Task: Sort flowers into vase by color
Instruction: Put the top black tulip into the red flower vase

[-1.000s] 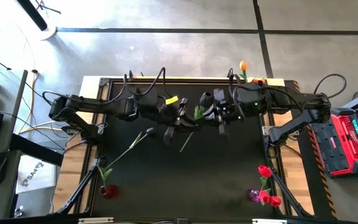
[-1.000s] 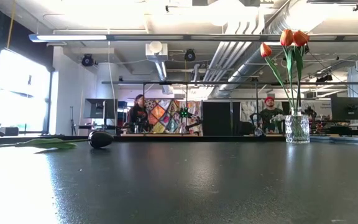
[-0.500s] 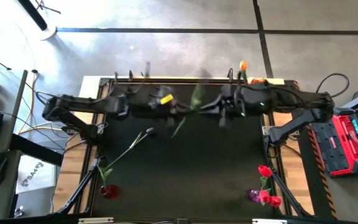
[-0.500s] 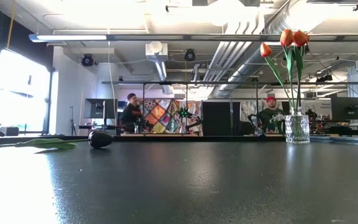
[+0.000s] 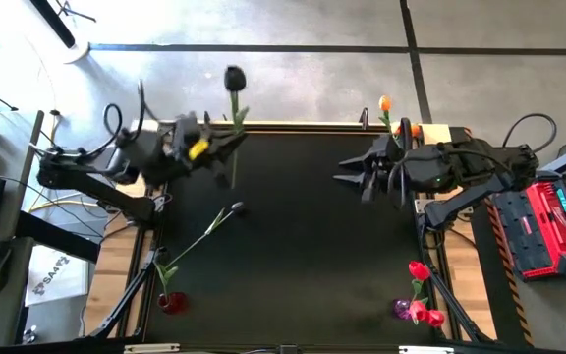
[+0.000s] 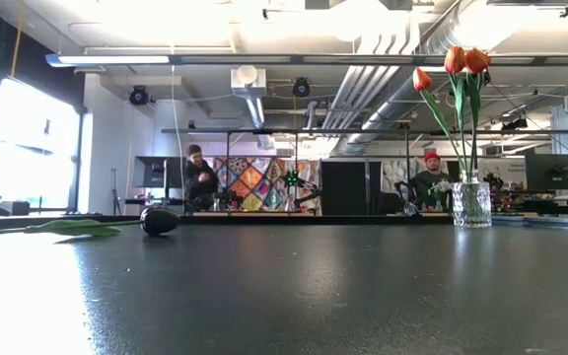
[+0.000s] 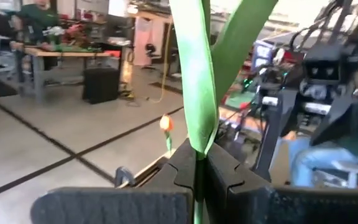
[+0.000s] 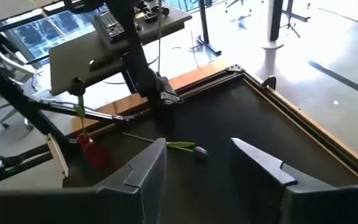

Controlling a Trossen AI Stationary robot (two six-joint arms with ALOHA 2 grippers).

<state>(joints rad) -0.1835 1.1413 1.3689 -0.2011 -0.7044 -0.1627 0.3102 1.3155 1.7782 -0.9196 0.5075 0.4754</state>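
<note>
My left gripper [image 5: 226, 147] is at the far left of the table, shut on a tulip with a dark purple-black head [image 5: 234, 77]; the head reaches past the table's far edge. The left wrist view shows its green leaves [image 7: 197, 74] rising from the fingers. My right gripper [image 5: 354, 177] is at the right side, open with nothing in it [image 8: 199, 144]. A second dark-headed tulip [image 5: 209, 231] lies flat on the black mat. An orange tulip [image 5: 384, 103] stands at the far right. The low view shows a clear glass vase [image 6: 471, 204] holding orange-red tulips. My left gripper pinches the tulip's lower stem, where the leaves start [image 7: 199, 149], between its two fingers. The fingers come level from the table's left and lie across the stem. The flower is lifted clear of the table, with a short stem end [image 5: 232, 180] beyond the fingers.
A red vase [image 5: 172, 302] with a stem in it stands at the near left corner. Red tulips [image 5: 419, 271] stand in a purple vase [image 5: 401, 308] at the near right. A red device [image 5: 548, 221] sits beside the table's right edge. People [image 6: 197, 177] are in the room behind.
Both grippers were together at the table's middle with the dark tulip between them. My right gripper has let go of it and drawn back toward the right edge. My left gripper has carried the tulip up and toward the far left, turning so the head points past the far edge.
</note>
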